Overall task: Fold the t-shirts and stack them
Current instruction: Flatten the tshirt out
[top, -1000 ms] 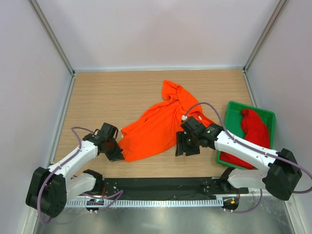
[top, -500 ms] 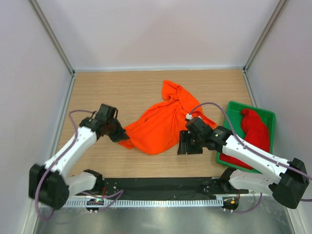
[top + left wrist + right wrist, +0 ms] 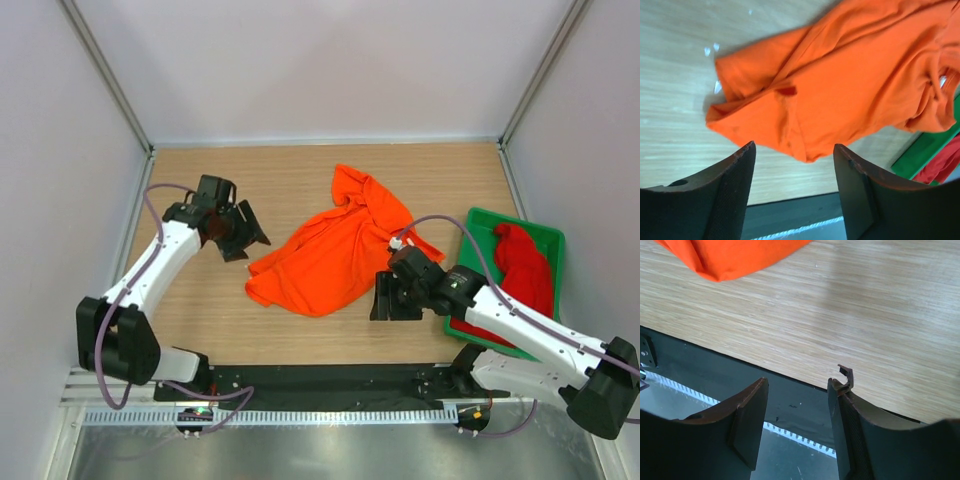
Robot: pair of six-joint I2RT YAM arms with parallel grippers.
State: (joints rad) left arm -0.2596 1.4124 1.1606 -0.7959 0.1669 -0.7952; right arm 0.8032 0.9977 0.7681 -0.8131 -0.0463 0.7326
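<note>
The orange t-shirt (image 3: 335, 250) lies crumpled and spread on the wooden table (image 3: 230, 180), with its lower-left edge folded over (image 3: 785, 92). My left gripper (image 3: 250, 234) hovers open just left of that edge, holding nothing; in the left wrist view the left gripper (image 3: 793, 145) frames the shirt's near hem. My right gripper (image 3: 394, 298) stands open and empty by the shirt's lower right, over the table's front edge (image 3: 798, 381). Only a corner of the orange t-shirt (image 3: 730, 257) shows there. The red t-shirt (image 3: 525, 265) lies bunched in the green tray (image 3: 480, 222).
The green tray (image 3: 925, 147) sits at the right, against the enclosure wall. White walls close in the table on three sides. A black strip (image 3: 320, 380) and a metal rail run along the near edge.
My left gripper carried the orange shirt's lower-left edge up and back, then opened and let it go. The edge now lies folded on the shirt. My right gripper shifted slightly right.
</note>
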